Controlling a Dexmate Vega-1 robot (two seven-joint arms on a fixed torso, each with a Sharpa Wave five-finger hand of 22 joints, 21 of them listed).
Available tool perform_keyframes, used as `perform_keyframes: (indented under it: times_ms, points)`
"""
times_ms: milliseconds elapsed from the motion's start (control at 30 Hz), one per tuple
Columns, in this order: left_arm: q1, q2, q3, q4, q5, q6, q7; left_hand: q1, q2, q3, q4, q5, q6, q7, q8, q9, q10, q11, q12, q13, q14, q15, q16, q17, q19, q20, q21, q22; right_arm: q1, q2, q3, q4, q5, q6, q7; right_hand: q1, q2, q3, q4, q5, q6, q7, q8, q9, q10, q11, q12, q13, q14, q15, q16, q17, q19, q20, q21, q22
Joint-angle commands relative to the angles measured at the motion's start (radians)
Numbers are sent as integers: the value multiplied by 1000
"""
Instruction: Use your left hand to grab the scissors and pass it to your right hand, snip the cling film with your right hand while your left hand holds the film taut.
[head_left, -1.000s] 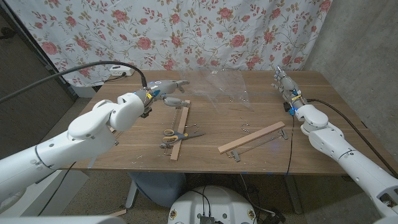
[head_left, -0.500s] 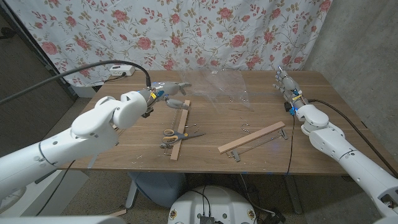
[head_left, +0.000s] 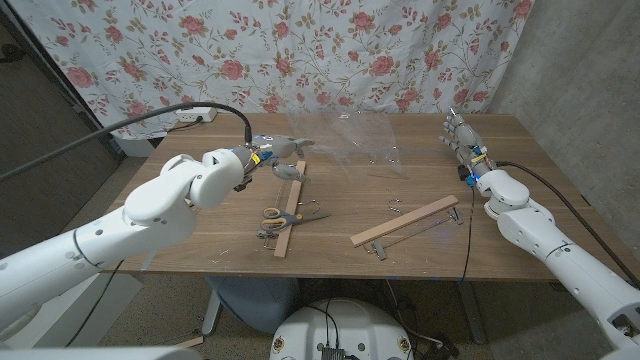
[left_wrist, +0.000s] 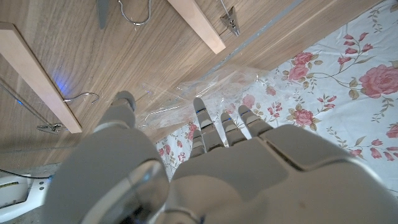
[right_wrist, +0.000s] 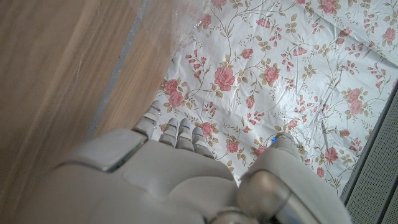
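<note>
The scissors (head_left: 287, 214), with yellow and grey handles, lie on the table across the near end of a wooden slat (head_left: 291, 207). Clear cling film (head_left: 355, 135) lies spread at the table's far middle, and its crinkled edge (left_wrist: 186, 96) shows beyond my left hand's fingers in the left wrist view. My left hand (head_left: 277, 157) hovers open above the slat's far end, behind the scissors, holding nothing. My right hand (head_left: 462, 140) hovers open above the table's far right, fingers pointing away, nothing in it.
A second wooden slat (head_left: 404, 221) with metal clips lies at the front right of the table. A wire hook is attached to it. A floral curtain (head_left: 300, 50) hangs behind the table. A power strip (head_left: 190, 113) and cable lie at the far left.
My left hand has moved to the right, from left of the slat's far end to above it. The right hand and scissors have not moved.
</note>
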Motion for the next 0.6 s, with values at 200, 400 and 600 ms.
perform_keyframes:
  times_ms: [200,400,600]
  points:
    - [28,-20,4,-18,127,-24,-78,14,-1,7,2,2,-3,1,5,3,4,-4,-5,5,8,-2,11,0,2,0,-1,-1,-18,-1,9,-13,4,14,-5,-19,-4,-7,4,-2,10,5,5,-1,13,5,4,-1,2,1,7,2,1,3,6,2]
    - [43,-26,-5,-26,162,-24,-100,19,1,8,4,2,1,1,8,3,8,-6,-4,7,9,-3,11,0,2,0,0,-1,-19,-2,10,-18,3,9,-10,-25,-7,-10,6,-2,10,6,5,-1,15,5,4,-1,0,1,7,2,0,3,5,2]
    - [47,-41,2,-34,219,-35,-132,22,1,8,4,2,3,1,9,3,11,-8,-4,8,9,-3,11,0,2,-1,0,-1,-19,0,9,-18,3,9,-11,-30,-9,-13,7,-2,11,6,4,-1,15,6,3,-1,0,2,7,1,0,2,5,2]
